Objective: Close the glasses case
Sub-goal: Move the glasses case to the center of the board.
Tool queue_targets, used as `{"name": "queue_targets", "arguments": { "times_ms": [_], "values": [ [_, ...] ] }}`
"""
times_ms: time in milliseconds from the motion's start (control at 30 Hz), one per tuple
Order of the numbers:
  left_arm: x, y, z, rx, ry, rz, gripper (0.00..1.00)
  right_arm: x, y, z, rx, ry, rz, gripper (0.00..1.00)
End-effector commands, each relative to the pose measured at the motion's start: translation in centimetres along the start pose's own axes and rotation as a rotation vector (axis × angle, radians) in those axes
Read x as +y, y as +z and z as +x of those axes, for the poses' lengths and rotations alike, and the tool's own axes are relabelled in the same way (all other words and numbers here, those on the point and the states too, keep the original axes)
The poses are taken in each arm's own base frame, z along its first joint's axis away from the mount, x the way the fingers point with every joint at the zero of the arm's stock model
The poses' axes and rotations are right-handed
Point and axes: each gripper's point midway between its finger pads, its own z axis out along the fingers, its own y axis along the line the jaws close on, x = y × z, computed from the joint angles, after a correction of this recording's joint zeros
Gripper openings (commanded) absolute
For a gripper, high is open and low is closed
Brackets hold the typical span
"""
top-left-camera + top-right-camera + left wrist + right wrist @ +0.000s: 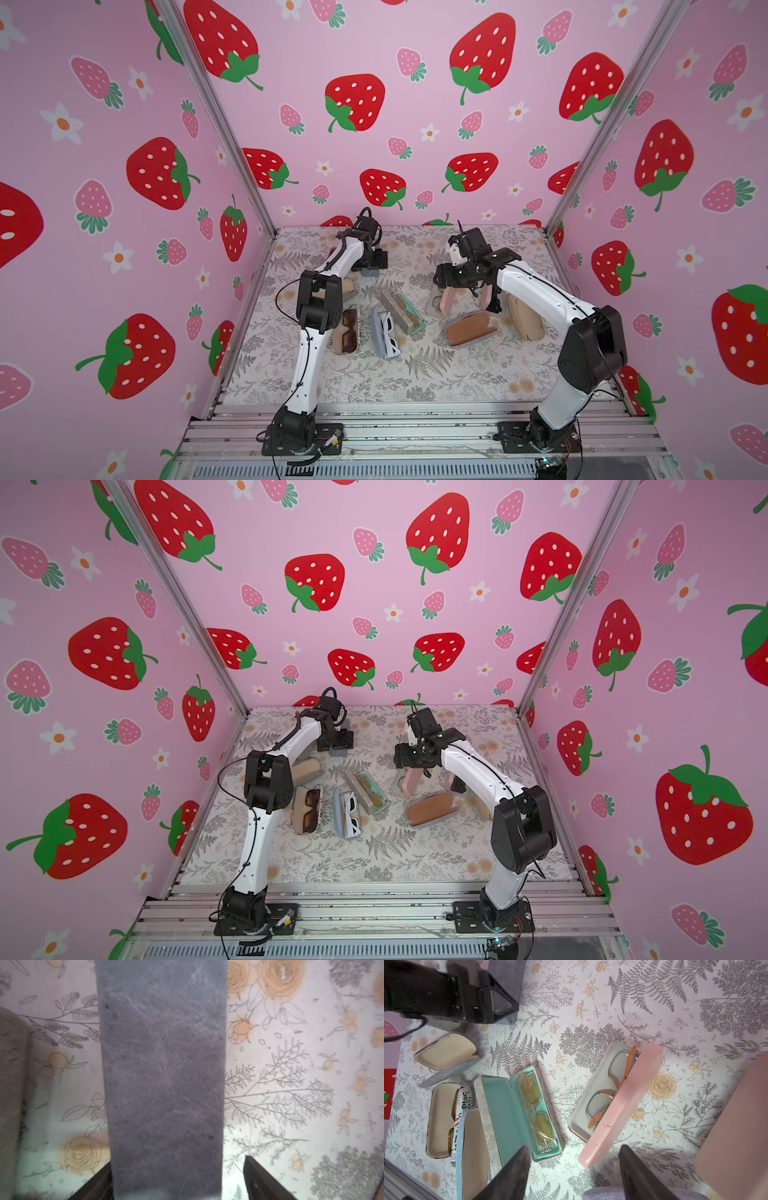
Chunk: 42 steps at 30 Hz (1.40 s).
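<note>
My left end effector (pixel 176 1161) gapes astride the grey case (pixel 162 1064), at the table's (pixel 415 374) 11 o'clock; my right end effector (pixel 574 1147), open and empty, hovers over the ajar pink case (pixel 623 1105) at 3 o'clock: I should press the lid mid-span, orange glasses (pixel 616 1086) tucked in

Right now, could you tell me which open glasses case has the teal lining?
The marbled grey case holding the yellow-tinted glasses, lying beside the pink case; the other open cases are lined in cream or grey.
</note>
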Motion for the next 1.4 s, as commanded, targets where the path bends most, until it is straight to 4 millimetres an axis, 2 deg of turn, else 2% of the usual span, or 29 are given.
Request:
{"name": "queue_targets", "arguments": {
  "times_ms": [0, 300, 567, 800, 1067, 1367],
  "values": [
    [-2.3, -5.1, -1.4, -0.096, 0.017, 0.047, 0.89, -0.9, 1.4, 2.2, 0.092, 0.052, 0.053, 0.69],
    [-4.3, -10.9, 0.9, -0.170, 0.024, 0.104, 0.90, -2.3, 3.3, 3.6, 0.170, 0.107, 0.138, 0.69],
    [-6.1, -13.5, 3.3, -0.198, 0.044, 0.153, 0.90, -2.9, 5.0, 4.3, 0.204, 0.130, 0.166, 0.64],
    [-6.3, -13.5, 3.7, -0.194, 0.050, 0.156, 0.90, -3.1, 6.0, 4.1, 0.212, 0.141, 0.179, 0.53],
    [-6.2, -12.3, 4.2, -0.170, 0.055, 0.150, 0.89, -2.6, 7.3, 3.0, 0.215, 0.160, 0.162, 0.39],
    [-6.8, -11.2, 4.3, -0.150, 0.062, 0.171, 0.89, -2.5, 8.9, 1.5, 0.211, 0.185, 0.142, 0.32]
  ]
}}
